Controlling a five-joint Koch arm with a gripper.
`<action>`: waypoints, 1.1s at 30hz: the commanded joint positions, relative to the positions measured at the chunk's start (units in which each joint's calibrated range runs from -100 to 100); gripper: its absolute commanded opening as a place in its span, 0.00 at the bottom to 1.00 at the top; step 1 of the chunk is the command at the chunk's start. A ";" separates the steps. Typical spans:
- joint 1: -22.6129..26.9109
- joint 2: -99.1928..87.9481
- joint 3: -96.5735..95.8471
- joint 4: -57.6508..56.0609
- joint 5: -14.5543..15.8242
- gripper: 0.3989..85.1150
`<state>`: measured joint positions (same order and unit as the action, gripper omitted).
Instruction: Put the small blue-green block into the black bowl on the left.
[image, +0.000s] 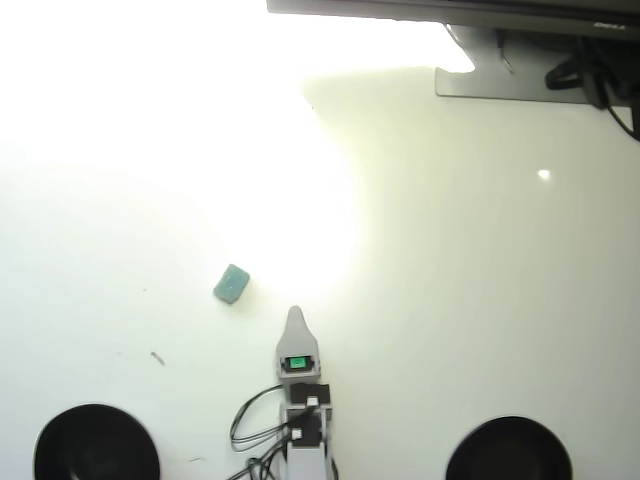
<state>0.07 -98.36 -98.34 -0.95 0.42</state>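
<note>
The small blue-green block (232, 284) lies on the white table, left of centre in the overhead view. The black bowl (96, 443) sits at the bottom left, cut by the frame's lower edge, with nothing visible inside. My gripper (295, 318) points up the picture from the bottom centre, its tip a short way right of and below the block, not touching it. Only one pale tapered tip shows, so whether the jaws are open or shut stays unclear. Nothing is seen held.
A second black bowl (509, 449) sits at the bottom right. A monitor stand base (500, 80) and dark cables (600, 80) occupy the top right. Strong glare washes out the upper left of the table. Arm cables (255, 430) loop beside the arm.
</note>
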 joint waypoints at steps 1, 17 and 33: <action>1.17 -0.68 -1.66 -0.72 0.15 0.57; 1.42 -0.68 -1.66 -0.47 0.15 0.57; 0.83 -1.11 -1.66 -0.23 0.05 0.57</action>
<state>0.90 -98.36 -98.34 -1.44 0.42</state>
